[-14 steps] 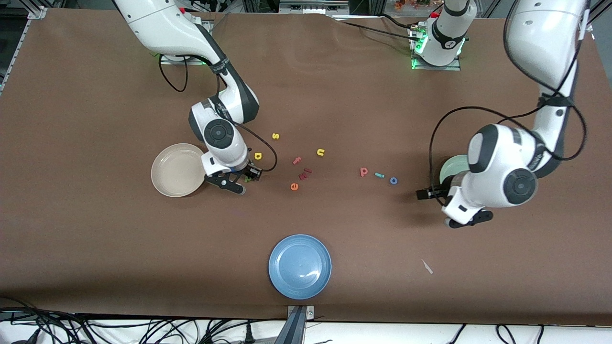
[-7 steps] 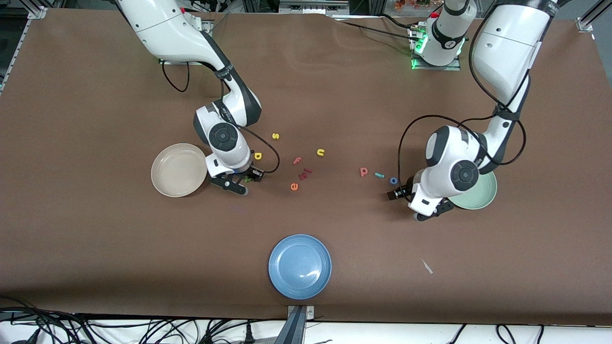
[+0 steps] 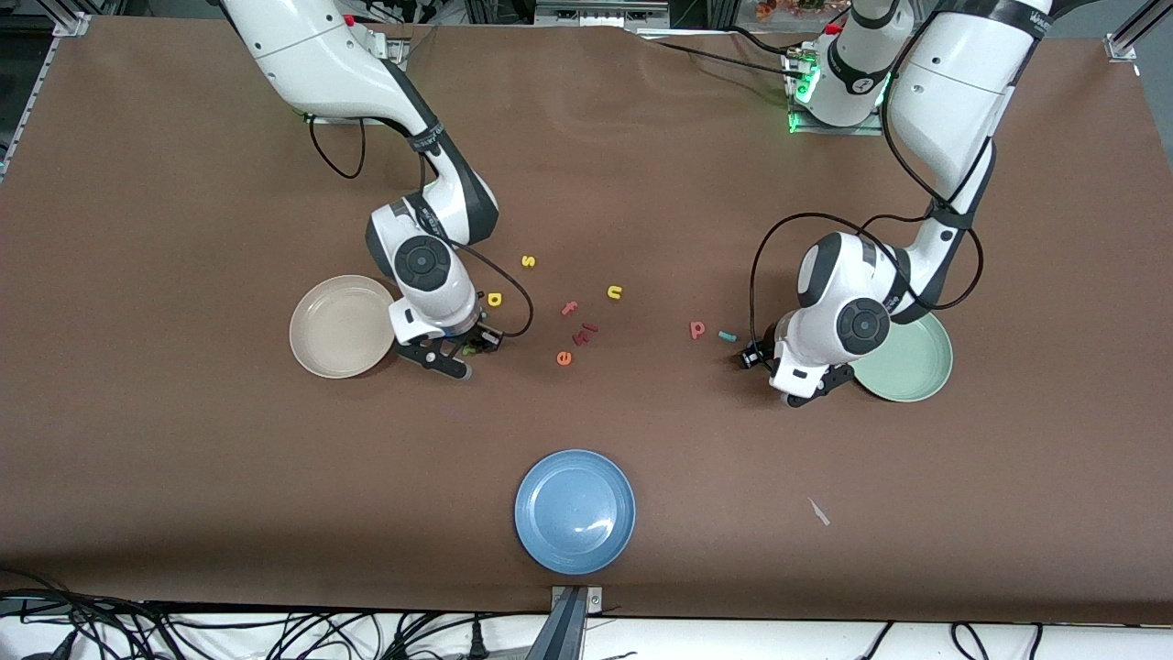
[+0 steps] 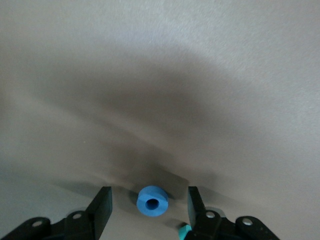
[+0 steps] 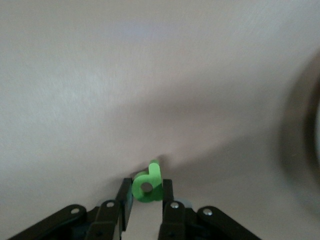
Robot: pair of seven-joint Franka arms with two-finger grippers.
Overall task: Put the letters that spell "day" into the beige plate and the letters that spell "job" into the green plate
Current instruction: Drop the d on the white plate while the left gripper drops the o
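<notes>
My right pincer [image 5: 146,196] is clamped on the green "d" [image 5: 148,184] beside the beige plate [image 3: 341,325]. My left pincer [image 4: 150,200] stands apart around the blue "o" [image 4: 152,201] on the tabletop [image 3: 641,183], near the green plate [image 3: 907,357].

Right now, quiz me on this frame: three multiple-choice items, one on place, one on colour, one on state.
1. The blue ring "o" lies:
A. in the green plate
B. between the left gripper fingers
C. on the blue plate

2. The letter in the right gripper is:
A. yellow
B. pink
C. green

3. The beige plate is:
A. empty
B. holding one letter
C. overturned

Answers: B, the left wrist view shows open fingers flanking it; C, the green "d" is pinched; A, bare inside.
</notes>
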